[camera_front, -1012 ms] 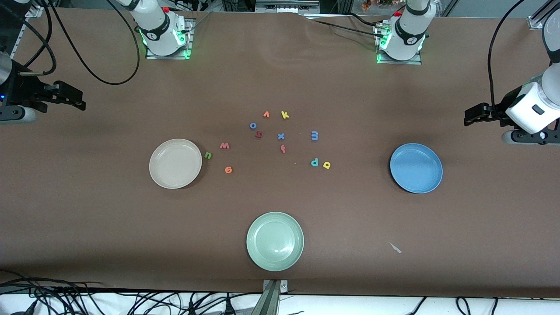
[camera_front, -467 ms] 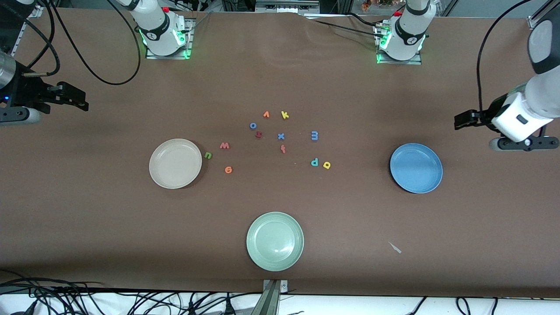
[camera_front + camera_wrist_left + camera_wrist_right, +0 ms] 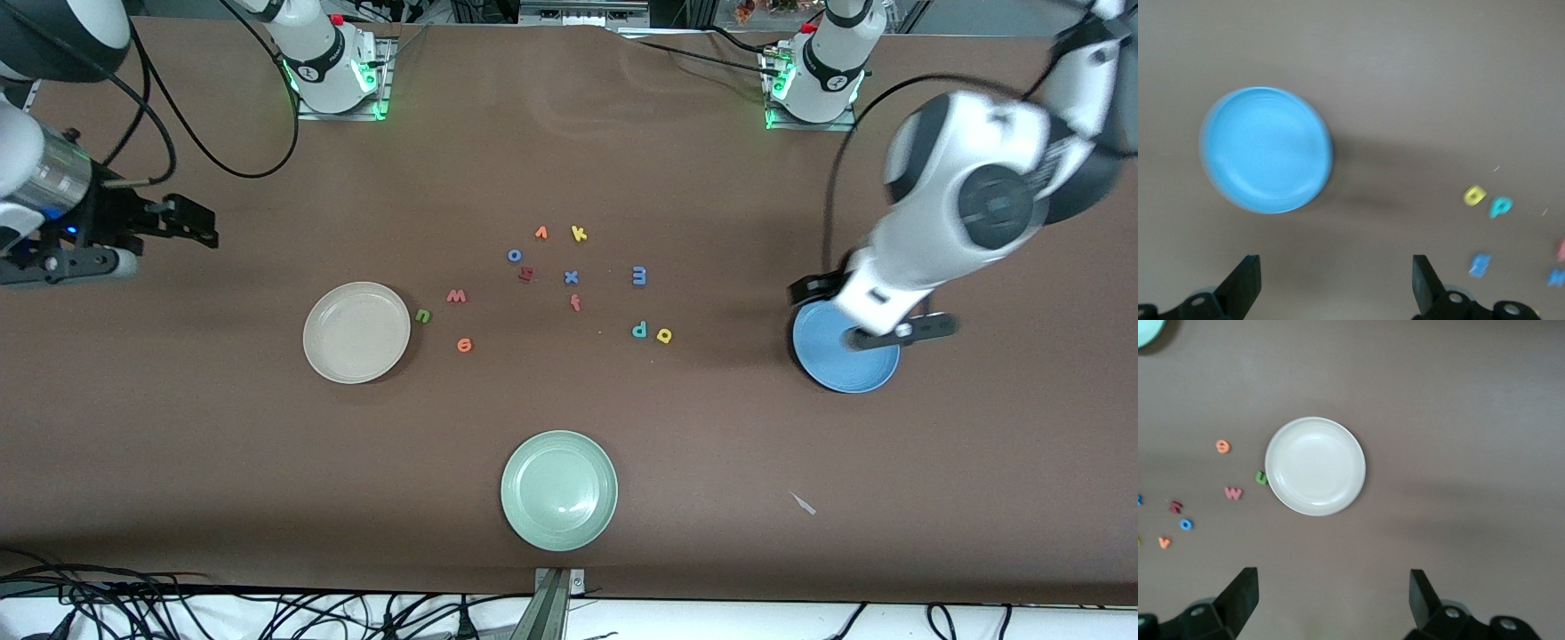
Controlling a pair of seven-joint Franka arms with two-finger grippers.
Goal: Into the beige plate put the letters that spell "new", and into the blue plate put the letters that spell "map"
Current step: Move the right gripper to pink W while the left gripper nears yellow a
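The beige plate (image 3: 356, 332) (image 3: 1315, 466) lies toward the right arm's end, with the green n (image 3: 423, 316) (image 3: 1261, 478) at its rim. The red-pink w (image 3: 456, 296) (image 3: 1233, 493) and orange e (image 3: 464, 345) (image 3: 1223, 446) lie close by. The periwinkle m (image 3: 638, 276) (image 3: 1480, 264), teal p (image 3: 638, 330) (image 3: 1500, 206) and yellow a (image 3: 663, 335) (image 3: 1474, 195) lie nearer the blue plate (image 3: 836, 369) (image 3: 1265, 150). My left gripper (image 3: 805, 289) (image 3: 1335, 267) hangs open and empty over that plate's rim. My right gripper (image 3: 191, 222) (image 3: 1331, 580) hangs open and empty over bare table at its arm's end.
A pale green plate (image 3: 558, 489) lies nearest the front camera. Mid-table lie other letters: orange v (image 3: 540, 233), yellow k (image 3: 579, 234), blue o (image 3: 514, 255), blue x (image 3: 571, 277) and two darker red ones (image 3: 525, 274). A small scrap (image 3: 804, 504) lies near the front edge.
The left arm has swung in from its end of the table until its gripper is over the blue plate. The right gripper has drifted a little toward the middle. No letter has moved.
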